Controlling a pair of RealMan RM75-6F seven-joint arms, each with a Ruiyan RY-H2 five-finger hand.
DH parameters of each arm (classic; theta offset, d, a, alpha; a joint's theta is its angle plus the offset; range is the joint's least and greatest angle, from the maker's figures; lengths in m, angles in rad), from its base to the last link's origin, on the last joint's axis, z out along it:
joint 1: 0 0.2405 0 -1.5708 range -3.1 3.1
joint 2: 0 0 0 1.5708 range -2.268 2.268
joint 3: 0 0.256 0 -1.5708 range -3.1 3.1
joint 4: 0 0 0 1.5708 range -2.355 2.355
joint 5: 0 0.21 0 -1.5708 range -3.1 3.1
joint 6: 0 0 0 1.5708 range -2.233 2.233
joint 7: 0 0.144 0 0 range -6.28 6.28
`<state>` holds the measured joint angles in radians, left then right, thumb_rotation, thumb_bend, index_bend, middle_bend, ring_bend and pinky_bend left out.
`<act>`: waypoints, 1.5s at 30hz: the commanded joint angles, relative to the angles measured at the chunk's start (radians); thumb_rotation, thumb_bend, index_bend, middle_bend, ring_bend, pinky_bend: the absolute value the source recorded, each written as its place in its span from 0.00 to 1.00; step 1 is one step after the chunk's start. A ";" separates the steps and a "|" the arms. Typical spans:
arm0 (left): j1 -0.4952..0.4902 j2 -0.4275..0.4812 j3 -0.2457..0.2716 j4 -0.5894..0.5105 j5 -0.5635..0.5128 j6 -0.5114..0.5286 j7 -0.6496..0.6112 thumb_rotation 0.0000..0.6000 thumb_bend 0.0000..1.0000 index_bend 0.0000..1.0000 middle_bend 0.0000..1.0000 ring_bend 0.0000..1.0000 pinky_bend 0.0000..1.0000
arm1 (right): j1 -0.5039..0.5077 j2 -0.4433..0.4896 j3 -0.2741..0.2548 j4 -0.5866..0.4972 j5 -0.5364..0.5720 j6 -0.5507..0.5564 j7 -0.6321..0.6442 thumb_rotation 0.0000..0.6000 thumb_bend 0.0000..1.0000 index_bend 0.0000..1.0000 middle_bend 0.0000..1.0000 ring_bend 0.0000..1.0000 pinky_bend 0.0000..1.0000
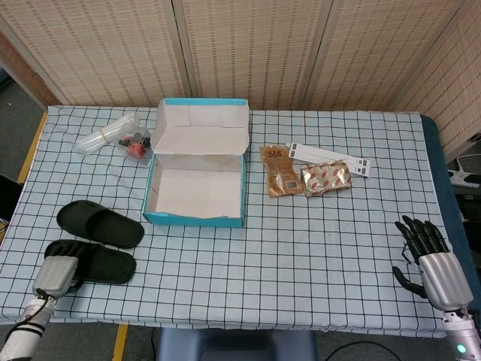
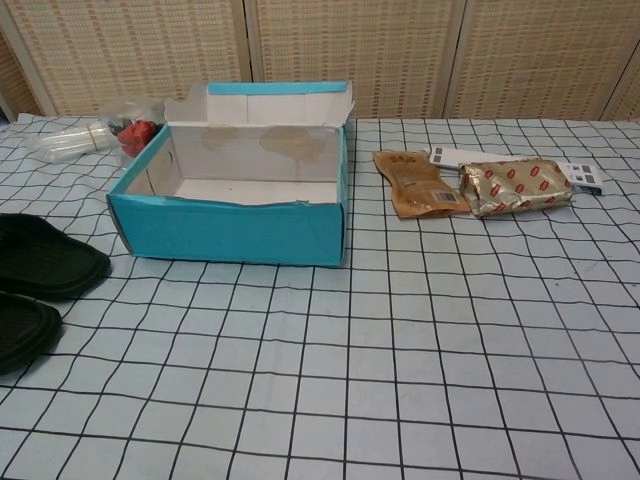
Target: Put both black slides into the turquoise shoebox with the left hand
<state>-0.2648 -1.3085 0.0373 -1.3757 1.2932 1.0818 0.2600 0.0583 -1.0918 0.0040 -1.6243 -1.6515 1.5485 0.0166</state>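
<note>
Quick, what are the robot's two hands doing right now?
Left hand: fingers rest on the nearer black slide; whether it grips cannot be told.
Right hand: open, holding nothing.

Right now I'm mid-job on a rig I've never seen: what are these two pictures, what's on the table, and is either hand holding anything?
The head view looks down from above; the chest view looks across the table from lower down. The robot has two arms ending in fingered hands. Its left hand rests on the near black slide, beside the far black slide; a grip isn't clear. Its right hand holds nothing, fingers apart. The turquoise shoebox stands open and empty. Also there: a clear bag, a brown pouch, a foil packet and a white strip.
</note>
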 commanded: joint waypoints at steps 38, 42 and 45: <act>-0.032 0.121 -0.130 -0.431 0.135 0.226 0.175 1.00 0.39 0.53 0.65 0.58 0.56 | 0.012 0.007 -0.004 -0.003 0.011 -0.036 0.013 1.00 0.23 0.00 0.00 0.00 0.00; -0.124 0.141 -0.203 -0.505 0.035 0.116 0.223 1.00 0.39 0.53 0.65 0.58 0.56 | 0.015 0.011 -0.002 -0.001 0.019 -0.044 0.023 1.00 0.23 0.00 0.00 0.00 0.00; -0.207 0.143 -0.262 -0.536 -0.052 0.038 0.278 1.00 0.39 0.53 0.65 0.58 0.56 | 0.017 0.009 0.000 0.001 0.025 -0.048 0.020 1.00 0.23 0.00 0.00 0.00 0.00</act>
<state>-0.4032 -1.1775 -0.1693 -1.8703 1.3110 1.1866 0.4871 0.0748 -1.0822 0.0041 -1.6239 -1.6270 1.5008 0.0367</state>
